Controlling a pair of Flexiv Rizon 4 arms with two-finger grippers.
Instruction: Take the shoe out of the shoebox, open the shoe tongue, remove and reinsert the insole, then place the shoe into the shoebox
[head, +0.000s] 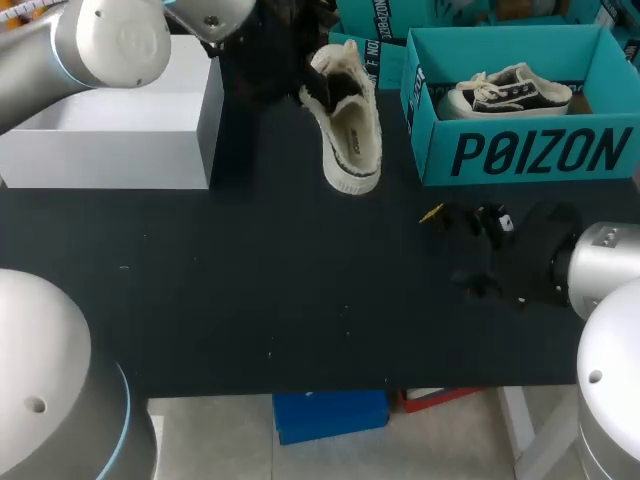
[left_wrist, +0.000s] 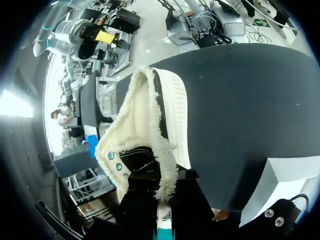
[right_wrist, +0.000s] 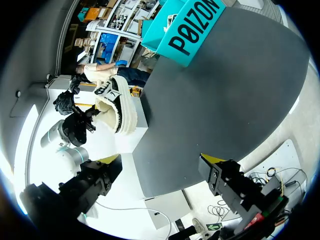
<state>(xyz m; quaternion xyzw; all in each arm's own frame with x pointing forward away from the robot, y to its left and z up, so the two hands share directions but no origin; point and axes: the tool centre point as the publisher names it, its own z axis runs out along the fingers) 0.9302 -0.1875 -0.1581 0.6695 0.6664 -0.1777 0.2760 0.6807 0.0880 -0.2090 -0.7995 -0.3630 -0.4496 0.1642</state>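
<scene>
A cream fleece-lined shoe (head: 350, 130) hangs above the back of the table with its ribbed sole facing outward. My left gripper (head: 312, 88) is shut on the fluffy collar beside the black tongue. In the left wrist view the shoe (left_wrist: 150, 125) stretches ahead of the gripper (left_wrist: 160, 187), whose black fingers pinch the fleece edge; the tips are hidden. The teal shoebox (head: 530, 150) stands open at the back right. My right gripper (head: 470, 235) rests open and empty high over the table in front of the box. From the right wrist the shoe (right_wrist: 117, 107) shows far ahead of the gripper (right_wrist: 160, 167).
A black and white sneaker (head: 510, 92) lies inside the teal shoebox. A white box (head: 120, 130) stands at the back left, close to the hanging shoe. The dark tabletop (head: 250, 280) stretches across the middle and front.
</scene>
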